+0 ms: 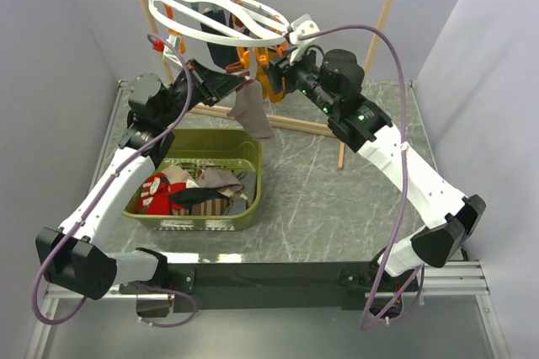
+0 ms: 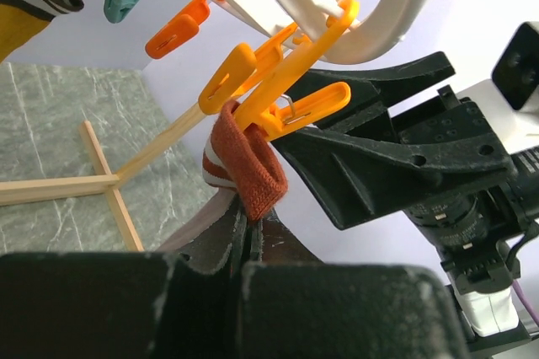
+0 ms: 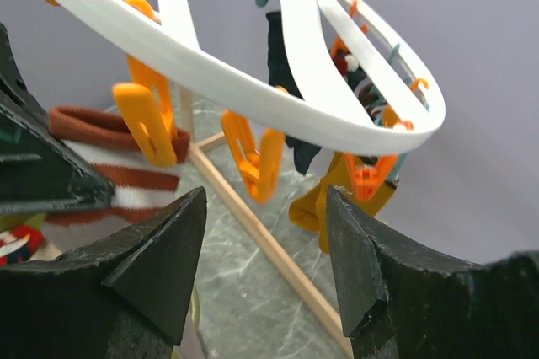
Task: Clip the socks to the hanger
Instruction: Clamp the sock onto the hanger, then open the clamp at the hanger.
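The white oval hanger (image 1: 223,13) hangs by its hook from the rack's bar. My left gripper (image 1: 242,88) is shut on a taupe sock (image 1: 251,113) just below its red and white striped cuff (image 2: 247,165), holding it up under the ring. A yellow-orange clip (image 2: 278,81) sits over the cuff's top edge, as the right wrist view also shows (image 3: 147,123). My right gripper (image 1: 282,72) is open and empty beside that clip; its fingers (image 2: 379,148) are right of the cuff. A taupe piece (image 1: 221,179) lies in the basket.
An olive basket (image 1: 255,199) with several socks stands at the left front. Mustard socks (image 3: 337,199) and a dark navy sock (image 3: 282,64) hang from other clips. The wooden rack frame (image 1: 383,39) has a floor bar (image 3: 278,249) under the hanger.
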